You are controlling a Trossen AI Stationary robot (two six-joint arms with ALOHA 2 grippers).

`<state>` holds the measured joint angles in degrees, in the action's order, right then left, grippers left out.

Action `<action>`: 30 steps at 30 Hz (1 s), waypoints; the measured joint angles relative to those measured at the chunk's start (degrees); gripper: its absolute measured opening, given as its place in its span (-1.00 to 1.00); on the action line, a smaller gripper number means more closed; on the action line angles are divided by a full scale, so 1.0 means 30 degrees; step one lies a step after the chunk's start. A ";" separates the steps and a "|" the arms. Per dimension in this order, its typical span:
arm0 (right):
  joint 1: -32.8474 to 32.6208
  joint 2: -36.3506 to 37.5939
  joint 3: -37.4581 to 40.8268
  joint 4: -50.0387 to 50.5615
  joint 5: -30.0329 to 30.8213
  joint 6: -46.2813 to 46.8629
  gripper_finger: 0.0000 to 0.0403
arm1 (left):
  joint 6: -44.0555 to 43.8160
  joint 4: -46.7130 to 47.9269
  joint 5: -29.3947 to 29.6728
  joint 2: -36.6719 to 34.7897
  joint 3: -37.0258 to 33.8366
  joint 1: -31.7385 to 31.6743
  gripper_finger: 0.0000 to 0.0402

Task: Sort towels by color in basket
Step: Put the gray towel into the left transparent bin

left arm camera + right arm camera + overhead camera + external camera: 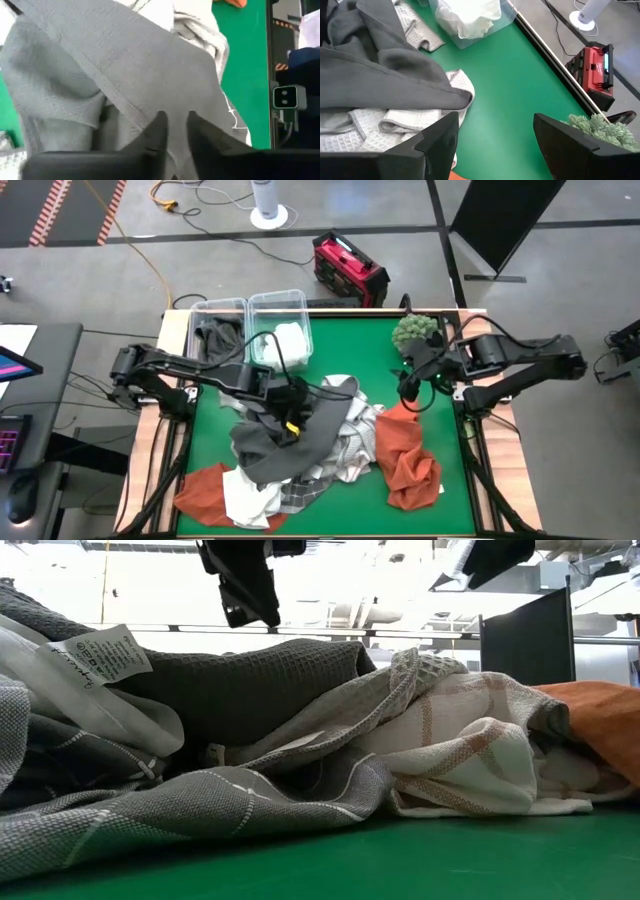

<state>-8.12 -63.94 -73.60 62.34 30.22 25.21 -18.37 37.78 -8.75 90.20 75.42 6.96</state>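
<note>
High view showed your left gripper [291, 412] over the soft dark grey waffle towel [280, 448] mid-pile, fingers nearly together; whether they pinched cloth could not be told. It looked light, limp; a raised fold seemed your best hold. Your right gripper [408, 388] waited open at the right. Clear plastic bins [250, 304] stood far-left across bare green mat [350, 345].

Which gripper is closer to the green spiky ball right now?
Right. The right gripper sits just below the ball; the left gripper is over the towel pile, farther away.
</note>
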 joint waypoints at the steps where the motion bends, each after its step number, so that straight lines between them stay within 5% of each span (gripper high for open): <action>1: 0.0000 -0.0033 0.0000 -0.0041 -0.0007 -0.0007 0.42 | -0.0045 0.0192 0.0007 0.0040 0.0000 0.0000 -0.52; 8: -0.0185 -0.0452 0.0000 -0.0656 -0.0022 0.0040 0.42 | 0.0231 0.2255 0.1084 0.2044 -0.0015 0.0051 0.15; 13: -0.0539 -0.0476 0.0000 -0.0711 -0.0029 0.0087 0.42 | 0.0793 0.2922 0.1309 0.3735 -0.0036 0.0044 0.22; 17: -0.0583 -0.0476 0.0000 -0.0711 -0.0029 0.0087 0.42 | 0.1064 0.2659 0.1000 0.4012 -0.0036 0.0044 -0.07; 22: -0.0488 -0.0476 0.0000 -0.0704 0.0122 0.0080 0.42 | 0.0901 0.1800 0.0808 0.2639 -0.0036 -0.0169 -0.88; 30: 0.0169 -0.0476 -0.0004 -0.1148 0.0733 -0.0984 0.42 | -0.0056 0.0005 0.0898 -0.2460 -0.0051 -0.1814 -0.98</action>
<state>-7.61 -65.36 -73.62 58.89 32.42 22.26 -18.53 37.79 -6.05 82.82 75.26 1.52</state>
